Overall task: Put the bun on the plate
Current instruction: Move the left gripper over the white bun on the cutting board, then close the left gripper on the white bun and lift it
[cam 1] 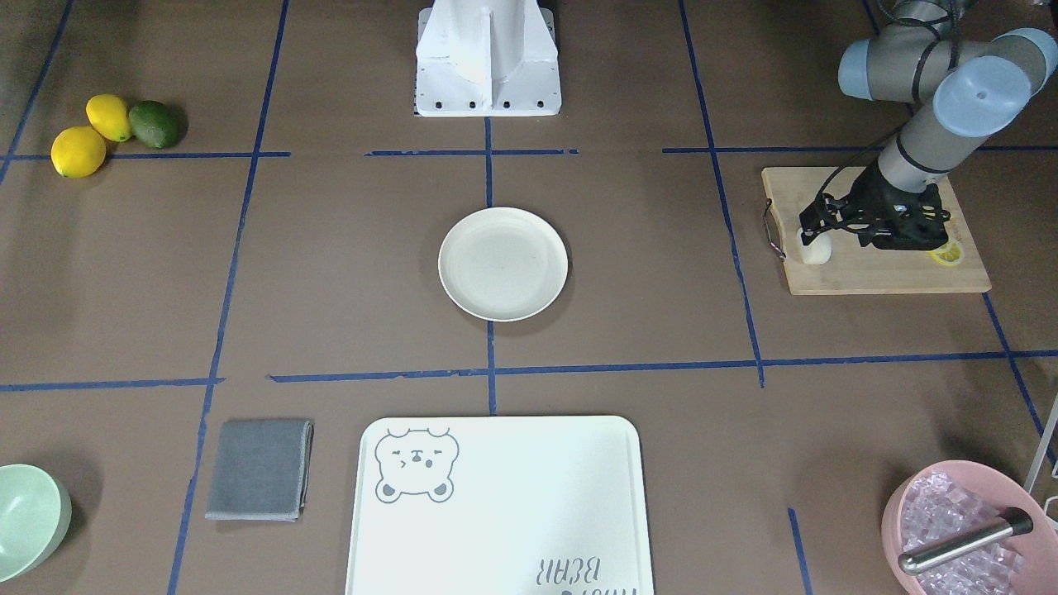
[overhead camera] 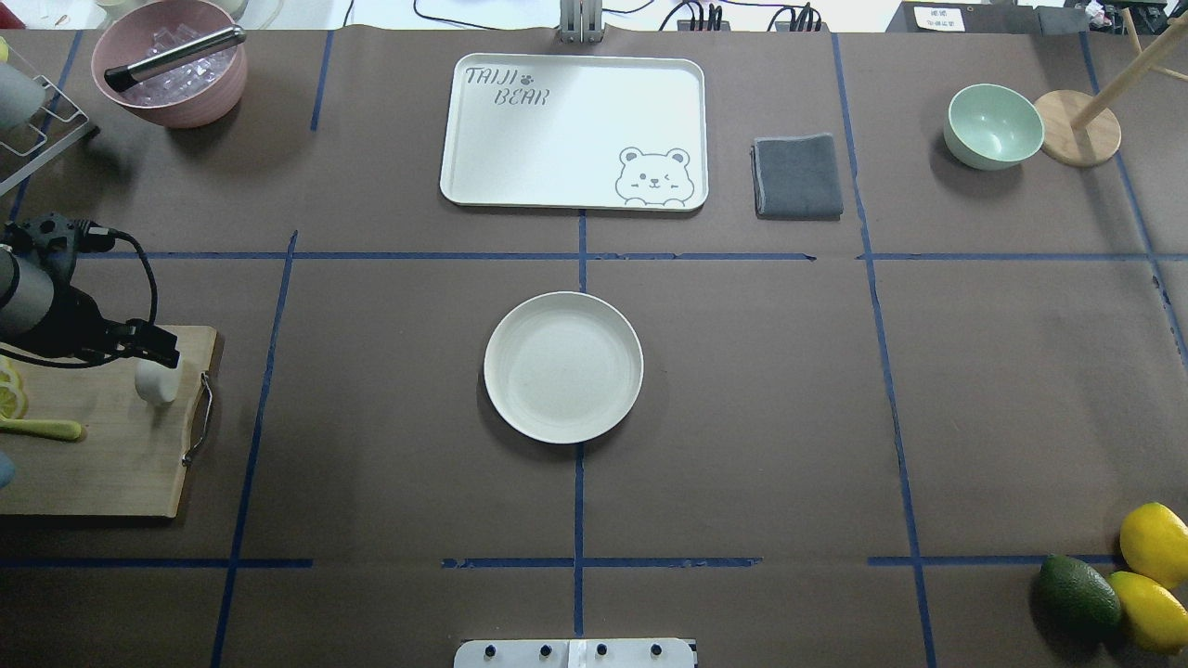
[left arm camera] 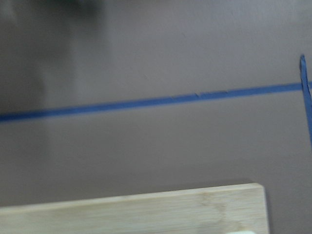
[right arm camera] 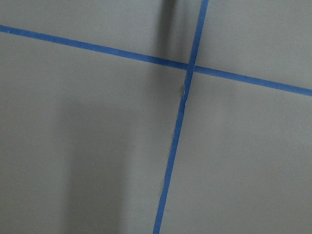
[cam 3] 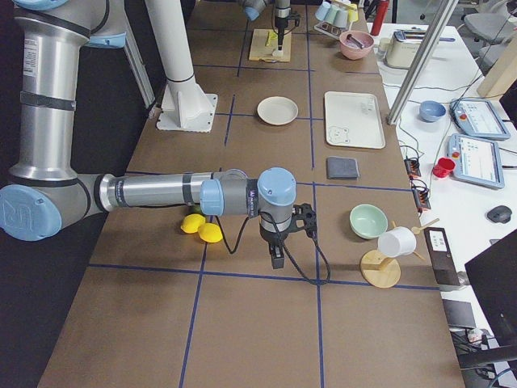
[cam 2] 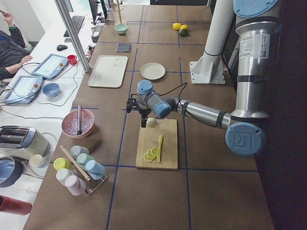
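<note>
The bun (cam 1: 812, 249) (overhead camera: 156, 381) is a small white roll standing near the handle end of a wooden cutting board (cam 1: 884, 273) (overhead camera: 102, 473). My left gripper (cam 1: 813, 226) (overhead camera: 156, 351) hangs just over it, open, its fingertips still above the bun's top. The bun rests on the board. The round cream plate (cam 1: 502, 264) (overhead camera: 562, 367) lies bare at the table's centre, far from the bun. My right gripper (cam 3: 277, 260) shows only in the exterior right view, hovering over bare table near the lemons; I cannot tell its state.
Lemon slices (cam 1: 947, 254) and a yellow-green utensil (overhead camera: 42, 429) share the board. The bear-print tray (overhead camera: 574, 130), grey cloth (overhead camera: 798, 176) and mint bowl (overhead camera: 993, 125) line the far side. A pink bowl of ice (overhead camera: 172, 74) stands far left. Lemons and an avocado (overhead camera: 1077, 592) sit near right.
</note>
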`<act>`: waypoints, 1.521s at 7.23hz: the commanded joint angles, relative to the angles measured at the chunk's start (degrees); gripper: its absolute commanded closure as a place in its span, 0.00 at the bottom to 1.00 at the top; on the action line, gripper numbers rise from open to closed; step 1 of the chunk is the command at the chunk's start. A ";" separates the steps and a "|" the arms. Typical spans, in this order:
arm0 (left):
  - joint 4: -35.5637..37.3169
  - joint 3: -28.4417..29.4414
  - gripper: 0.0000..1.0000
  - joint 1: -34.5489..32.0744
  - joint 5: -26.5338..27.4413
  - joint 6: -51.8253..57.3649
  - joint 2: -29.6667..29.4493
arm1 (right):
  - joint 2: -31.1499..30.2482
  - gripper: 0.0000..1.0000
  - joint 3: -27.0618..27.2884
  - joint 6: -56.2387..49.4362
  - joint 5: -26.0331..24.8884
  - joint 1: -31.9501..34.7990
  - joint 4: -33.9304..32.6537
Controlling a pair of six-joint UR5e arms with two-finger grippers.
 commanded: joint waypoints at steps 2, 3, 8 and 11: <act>-0.27 0.60 0.47 2.15 0.54 -0.42 -0.12 | -0.09 0.00 0.01 -0.03 0.00 0.04 0.00; -0.27 0.52 0.61 2.15 0.62 -0.42 -0.12 | -0.09 0.00 0.01 -0.03 0.09 0.04 0.00; 0.52 -3.53 0.67 2.15 0.71 -4.43 -5.89 | -0.09 0.00 0.27 -0.03 1.49 0.04 0.09; 16.36 -3.27 0.67 12.19 7.51 -19.98 -24.75 | -0.18 0.00 0.27 -0.03 1.50 0.04 0.09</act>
